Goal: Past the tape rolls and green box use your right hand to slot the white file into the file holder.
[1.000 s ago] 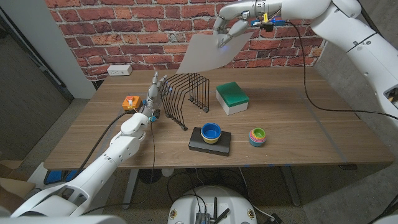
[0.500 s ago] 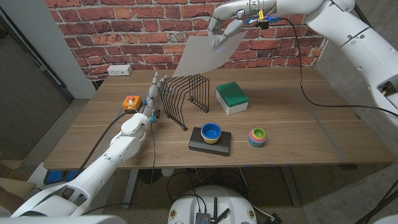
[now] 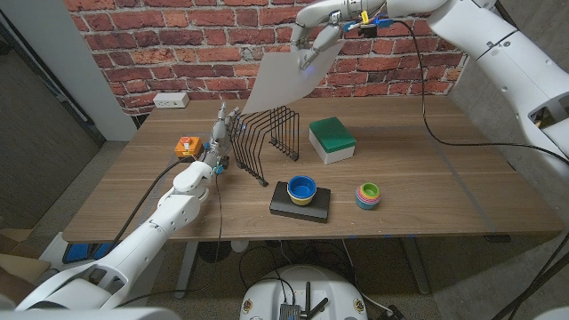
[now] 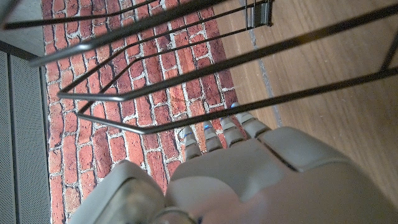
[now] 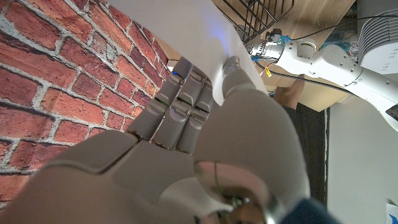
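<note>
My right hand [image 3: 320, 34] holds the white file [image 3: 282, 82] by its upper corner, high above the table's back. The sheet hangs tilted over the black wire file holder [image 3: 265, 139]; its lower edge is just above the holder's top wires. In the right wrist view the fingers [image 5: 180, 109] and thumb pinch the white file [image 5: 186, 31]. My left hand [image 3: 222, 129] stands against the holder's left side with fingers straight, holding nothing. The left wrist view has the hand [image 4: 249, 168] right beside the holder's wires [image 4: 205, 62].
A green box [image 3: 332, 140] sits right of the holder. In front stand a blue-and-yellow tape roll [image 3: 302, 188] on a black box [image 3: 300, 204] and a stack of coloured tape rolls [image 3: 368, 195]. An orange object [image 3: 185, 146] lies at left, a wall socket [image 3: 170, 100] at the back.
My right hand has carried the white file leftward, closer over the file holder. The left hand has not moved.
</note>
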Controlling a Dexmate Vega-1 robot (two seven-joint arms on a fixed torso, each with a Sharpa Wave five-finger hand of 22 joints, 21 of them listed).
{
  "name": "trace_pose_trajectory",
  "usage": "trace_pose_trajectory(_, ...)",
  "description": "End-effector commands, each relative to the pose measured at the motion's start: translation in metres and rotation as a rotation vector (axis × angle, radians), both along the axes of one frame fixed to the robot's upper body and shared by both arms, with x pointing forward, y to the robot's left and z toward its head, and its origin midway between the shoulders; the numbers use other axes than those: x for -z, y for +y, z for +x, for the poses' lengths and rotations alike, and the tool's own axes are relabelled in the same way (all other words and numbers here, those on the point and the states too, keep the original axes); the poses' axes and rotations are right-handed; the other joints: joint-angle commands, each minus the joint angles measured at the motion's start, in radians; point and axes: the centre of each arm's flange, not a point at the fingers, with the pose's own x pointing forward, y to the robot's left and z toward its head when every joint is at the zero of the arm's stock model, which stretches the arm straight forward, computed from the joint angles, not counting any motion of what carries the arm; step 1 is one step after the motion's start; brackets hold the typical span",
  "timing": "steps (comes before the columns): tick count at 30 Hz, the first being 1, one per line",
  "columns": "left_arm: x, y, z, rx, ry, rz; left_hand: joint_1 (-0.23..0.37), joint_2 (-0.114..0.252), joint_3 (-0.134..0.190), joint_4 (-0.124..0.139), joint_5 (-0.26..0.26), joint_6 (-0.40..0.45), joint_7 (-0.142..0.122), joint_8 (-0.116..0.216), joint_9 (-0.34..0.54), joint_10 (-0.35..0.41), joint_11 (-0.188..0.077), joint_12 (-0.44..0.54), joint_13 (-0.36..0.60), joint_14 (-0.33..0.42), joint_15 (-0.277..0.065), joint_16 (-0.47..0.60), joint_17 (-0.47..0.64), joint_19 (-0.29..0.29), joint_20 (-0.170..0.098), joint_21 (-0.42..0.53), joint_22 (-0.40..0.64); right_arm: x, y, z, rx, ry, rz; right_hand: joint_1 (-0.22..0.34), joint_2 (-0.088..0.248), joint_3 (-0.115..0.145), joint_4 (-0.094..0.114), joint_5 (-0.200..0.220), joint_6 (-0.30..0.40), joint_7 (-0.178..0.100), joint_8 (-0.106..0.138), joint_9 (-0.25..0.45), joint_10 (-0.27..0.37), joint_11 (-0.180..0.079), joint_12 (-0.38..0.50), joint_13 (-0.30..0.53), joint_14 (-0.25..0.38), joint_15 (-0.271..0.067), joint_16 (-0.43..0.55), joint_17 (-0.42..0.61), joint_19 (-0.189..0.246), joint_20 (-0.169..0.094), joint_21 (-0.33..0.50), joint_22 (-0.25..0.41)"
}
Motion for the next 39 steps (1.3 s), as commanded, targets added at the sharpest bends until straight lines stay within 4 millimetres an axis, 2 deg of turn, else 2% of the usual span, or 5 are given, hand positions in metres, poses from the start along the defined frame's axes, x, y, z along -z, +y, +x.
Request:
trace_pose_trajectory(1, 0.0, 0.0, 0.0, 0.0, 0.001, 0.0, -0.001, 0.007, 0.0, 0.005, 0.006, -0.001, -0.009, 0.006, 0.005, -0.001, -0.008, 0.007, 0.005, 0.006, -0.006, 0.006, 0.002, 0.009, 0.0, 0.007, 0.005, -0.005, 0.013, 0.003, -0.009, 0.004, -0.025, 0.007, 0.011, 0.002, -0.003, 0.006, 0.009, 0.003, -0.001, 0.003, 0.065, -0.054, -0.002, 0.003, -0.004, -0.047, -0.001, 0.002, -0.005, -0.119, 0.007, -0.001)
trace_pose_trajectory(20, 0.0, 0.0, 0.0, 0.0, 0.001, 0.0, 0.0, 0.007, 0.0, 0.005, 0.006, -0.003, -0.009, 0.005, 0.005, -0.001, -0.007, 0.007, 0.005, 0.005, -0.005, 0.006, 0.002, 0.007, 0.001, 0.007, 0.005, -0.01, 0.033, 0.011, -0.039, 0.021, -0.065, 0.007, 0.011, 0.003, -0.004, 0.005, 0.015, 0.003, -0.005, 0.004, 0.065, -0.054, -0.006, 0.007, -0.004, -0.047, -0.002, 0.0, -0.013, -0.118, 0.023, -0.002)
trace_pose_trajectory(39, 0.001, -0.001, 0.0, 0.0, 0.001, -0.001, -0.001, 0.007, 0.0, 0.005, 0.006, -0.002, -0.009, 0.006, 0.005, -0.002, -0.009, 0.007, 0.005, 0.005, -0.005, 0.006, 0.002, 0.008, 0.0, 0.007, 0.005, -0.009, 0.043, 0.025, -0.063, 0.066, -0.092, 0.006, 0.012, 0.004, -0.003, 0.005, 0.016, 0.003, -0.011, 0.005, 0.067, -0.054, -0.008, 0.009, -0.004, -0.047, 0.0, 0.001, -0.02, -0.118, 0.038, -0.003)
